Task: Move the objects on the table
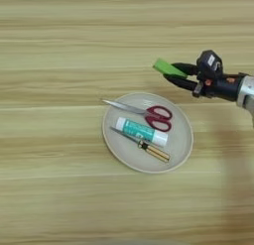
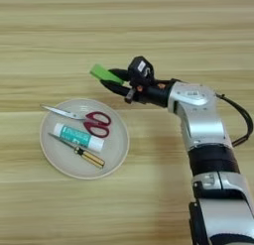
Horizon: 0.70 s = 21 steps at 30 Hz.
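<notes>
Green block sits clamped between the claw's fingers.

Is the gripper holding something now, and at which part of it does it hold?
Yes. The right gripper holds the green block between its two black fingers, gripping the block's right end; the left end sticks out free.

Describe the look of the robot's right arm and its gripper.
The right arm has silver-grey shells separated by a black band, with a black cable looping off its outer side. The wrist section is black with small orange accents and a white label. The right gripper has two slim black fingers.
</notes>
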Motion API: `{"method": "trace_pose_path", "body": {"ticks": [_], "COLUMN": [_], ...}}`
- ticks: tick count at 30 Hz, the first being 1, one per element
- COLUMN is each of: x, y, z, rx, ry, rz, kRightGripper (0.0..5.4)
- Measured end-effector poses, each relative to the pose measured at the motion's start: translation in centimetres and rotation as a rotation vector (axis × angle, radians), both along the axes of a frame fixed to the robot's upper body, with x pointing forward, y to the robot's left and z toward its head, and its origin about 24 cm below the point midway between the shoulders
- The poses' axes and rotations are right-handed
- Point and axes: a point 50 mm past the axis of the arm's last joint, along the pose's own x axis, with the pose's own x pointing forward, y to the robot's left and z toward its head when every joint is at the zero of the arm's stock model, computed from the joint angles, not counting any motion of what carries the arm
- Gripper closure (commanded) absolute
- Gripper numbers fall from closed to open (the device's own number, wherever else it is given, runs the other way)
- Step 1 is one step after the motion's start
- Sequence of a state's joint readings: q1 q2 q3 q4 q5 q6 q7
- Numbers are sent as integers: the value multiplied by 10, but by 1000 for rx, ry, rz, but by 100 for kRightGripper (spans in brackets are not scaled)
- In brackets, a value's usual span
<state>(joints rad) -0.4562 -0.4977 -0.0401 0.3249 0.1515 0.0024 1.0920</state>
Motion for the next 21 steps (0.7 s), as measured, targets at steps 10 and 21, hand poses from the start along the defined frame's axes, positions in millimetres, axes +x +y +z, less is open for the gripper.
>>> {"method": "trace_pose_path", "body": {"ticks": [10,21], "x": [-24,-46], "y": [23,40], "z": [4,-15], "rx": [-27,-92], "ry": [-19,49], "rz": [185,340], "kRightGripper": [401,401]}}
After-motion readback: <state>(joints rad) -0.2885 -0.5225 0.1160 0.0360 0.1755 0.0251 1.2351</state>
